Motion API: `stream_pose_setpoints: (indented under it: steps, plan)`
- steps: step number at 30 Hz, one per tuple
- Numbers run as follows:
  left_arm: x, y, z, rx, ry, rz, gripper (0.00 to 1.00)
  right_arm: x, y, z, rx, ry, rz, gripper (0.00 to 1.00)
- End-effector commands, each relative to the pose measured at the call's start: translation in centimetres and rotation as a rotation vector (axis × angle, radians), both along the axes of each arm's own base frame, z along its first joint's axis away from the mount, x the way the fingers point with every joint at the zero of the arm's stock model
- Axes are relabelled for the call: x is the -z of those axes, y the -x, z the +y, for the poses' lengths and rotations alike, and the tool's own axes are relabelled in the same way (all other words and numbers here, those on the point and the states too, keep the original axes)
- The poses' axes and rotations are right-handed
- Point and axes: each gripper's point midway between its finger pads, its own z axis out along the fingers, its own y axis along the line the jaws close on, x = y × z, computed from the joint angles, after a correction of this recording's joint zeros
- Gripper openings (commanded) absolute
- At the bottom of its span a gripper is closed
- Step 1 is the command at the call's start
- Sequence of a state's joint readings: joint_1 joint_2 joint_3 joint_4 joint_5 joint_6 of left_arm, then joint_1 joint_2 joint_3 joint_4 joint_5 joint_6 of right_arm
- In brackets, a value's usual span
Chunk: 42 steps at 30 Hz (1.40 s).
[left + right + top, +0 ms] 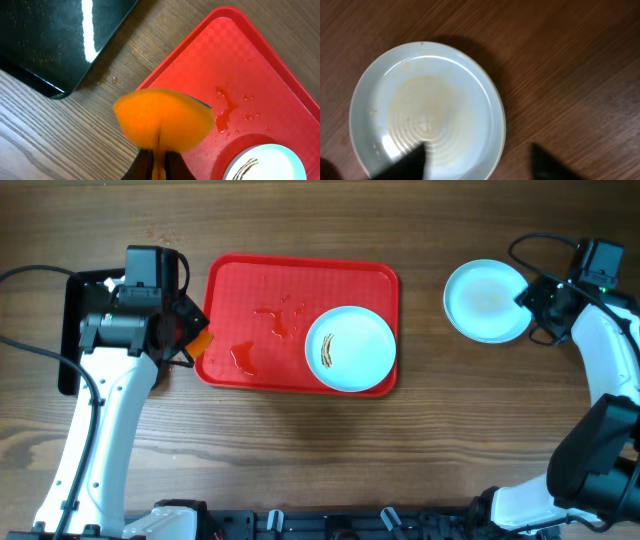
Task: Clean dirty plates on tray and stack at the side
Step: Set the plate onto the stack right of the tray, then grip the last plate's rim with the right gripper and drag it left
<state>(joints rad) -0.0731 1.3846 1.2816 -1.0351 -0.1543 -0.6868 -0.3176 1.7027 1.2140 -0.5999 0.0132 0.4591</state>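
The red tray (250, 290) lies left of centre. A white plate (350, 348) with a brown smear sits in its right half and shows again in the left wrist view (265, 165). A second plate (487, 300), faintly stained, rests on the table at the right. My left gripper (159, 159) is shut on an orange sponge (162, 120) that hangs over the tray's left edge (165, 67). My right gripper (477, 161) is open and straddles the right rim of the second plate (425, 100), one finger (410, 162) over the plate and the other over the wood.
A glossy black tray (70, 330) lies at the far left beside the left arm; its corner is seen close up (50, 40). Wet red smears (278, 320) mark the red tray's floor (222, 112). Cables run near the right arm.
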Motion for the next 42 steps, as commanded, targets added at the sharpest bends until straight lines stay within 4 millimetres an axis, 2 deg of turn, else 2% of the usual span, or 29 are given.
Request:
stream_pose_setpoints:
  steps: [1, 2, 3, 5, 7, 11, 13, 18, 19, 23, 29, 31, 33, 34, 35, 37, 42]
  plan:
    - [0.5, 0.0, -0.3, 0.006, 0.008, 0.009, 0.04, 0.2, -1.2, 3.6, -0.129, -0.124, -0.043, 0.86]
    - [0.5, 0.0, -0.3, 0.006, 0.008, 0.009, 0.04, 0.0, -1.6, 4.8, -0.190, -0.165, -0.064, 0.87]
    - [0.5, 0.0, -0.3, 0.006, 0.008, 0.009, 0.04, -0.5, -2.0, 7.0, -0.301, -0.232, -0.103, 0.91]
    - [0.5, 0.0, -0.3, 0.006, 0.008, 0.009, 0.04, -2.4, -2.5, 12.1, -0.562, -0.375, -0.210, 1.00]
    - [0.5, 0.0, -0.3, 0.006, 0.008, 0.009, 0.04, -3.0, -2.4, 15.0, -0.659, -0.409, -0.222, 1.00]
    - [0.5, 0.0, -0.3, 0.006, 0.008, 0.009, 0.04, -1.2, -1.4, 18.7, -0.796, -0.204, -0.083, 1.00]
    - [0.5, 0.0, -0.3, 0.006, 0.008, 0.009, 0.04, -0.7, -0.7, 21.5, -0.893, -0.066, -0.015, 1.00]
    - [0.5, 0.0, -0.3, 0.006, 0.008, 0.012, 0.04, -0.6, 0.4, 27.5, -1.144, 0.060, -0.019, 0.99]
    - [0.5, 0.1, -0.3, 0.006, 0.008, 0.013, 0.04, -0.2, 0.3, 27.9, -1.176, 0.099, -0.013, 0.99]
    - [0.5, 0.1, -0.3, 0.006, 0.008, 0.013, 0.04, 2.4, -0.5, 27.6, -1.161, 0.229, 0.060, 0.92]
    - [0.5, 0.1, -0.3, 0.006, 0.008, 0.013, 0.04, 7.3, -1.1, 27.8, -1.160, 0.218, 0.132, 0.91]
    - [0.5, 0.1, -0.3, 0.006, 0.008, 0.013, 0.04, 8.4, -1.1, 27.9, -1.162, 0.214, 0.148, 0.86]
    - [0.5, 0.0, -0.3, 0.006, 0.008, 0.013, 0.04, 9.2, -0.9, 28.3, -1.178, 0.182, 0.153, 0.75]
    - [0.5, 0.0, -0.3, 0.006, 0.008, 0.012, 0.04, 9.3, -0.8, 28.7, -1.186, 0.163, 0.150, 0.62]
    - [0.5, 0.0, -0.3, 0.006, 0.008, 0.012, 0.04, 9.5, -0.7, 28.9, -1.192, 0.146, 0.148, 0.56]
    - [0.5, 0.0, -0.3, 0.006, 0.008, 0.012, 0.04, 9.6, -0.6, 29.3, -1.200, 0.128, 0.142, 0.52]
    - [0.5, 0.0, -0.3, 0.006, 0.008, 0.012, 0.04, 9.6, -0.7, 29.1, -1.189, 0.155, 0.150, 0.54]
